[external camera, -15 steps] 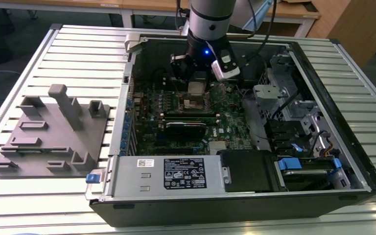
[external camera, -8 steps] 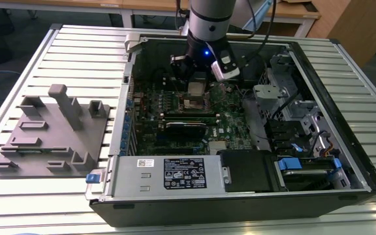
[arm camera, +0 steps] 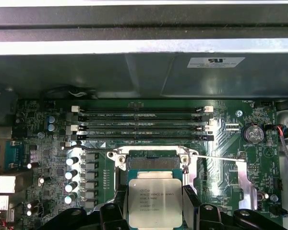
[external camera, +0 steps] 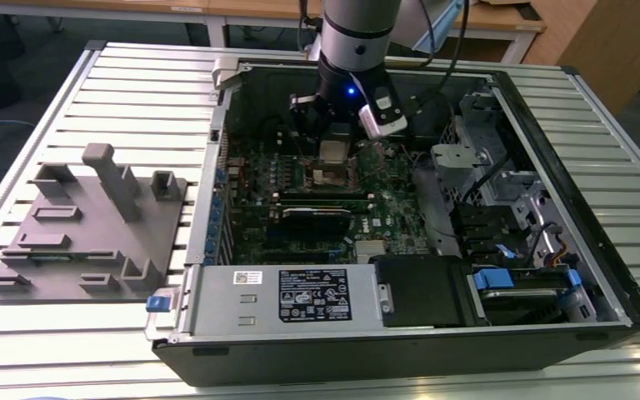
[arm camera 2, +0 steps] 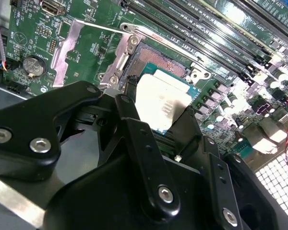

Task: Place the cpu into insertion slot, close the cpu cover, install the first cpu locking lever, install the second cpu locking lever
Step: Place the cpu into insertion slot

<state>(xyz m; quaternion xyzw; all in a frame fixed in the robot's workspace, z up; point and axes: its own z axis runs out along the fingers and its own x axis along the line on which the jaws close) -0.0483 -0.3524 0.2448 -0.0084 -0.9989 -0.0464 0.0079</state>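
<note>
The arm point(external camera: 356, 37) reaches down into the open computer case point(external camera: 542, 250), which lies on a slatted metal table point(external camera: 142, 92). The gripper point(arm camera: 155, 205) is closed on the chip point(arm camera: 155, 197). Its black fingers point(arm camera: 189, 203) press against two opposite edges of the chip, and the grey metal top faces up. The chip is held partly over the socket point(arm camera: 152, 162), toward the side nearer the gripper. Part of the gold contact field remains uncovered beyond the chip in both wrist views. Whether the chip touches the socket cannot be told. The cover plate point(arm camera 2: 69, 43) is swung back away from the socket, and green board shows through its window. One thin wire lever point(arm camera: 86, 149) runs out from one side of the socket, and a second lever point(arm camera: 216, 156) runs out from the opposite side; neither lies across the cover plate. A row of long memory slots point(arm camera: 144, 125) lies just beyond the socket. A coin battery point(arm camera: 252, 133) sits near the cover plate. A grey moulded tray point(external camera: 87, 225) rests on the table, on the exterior view's left of the case.
</note>
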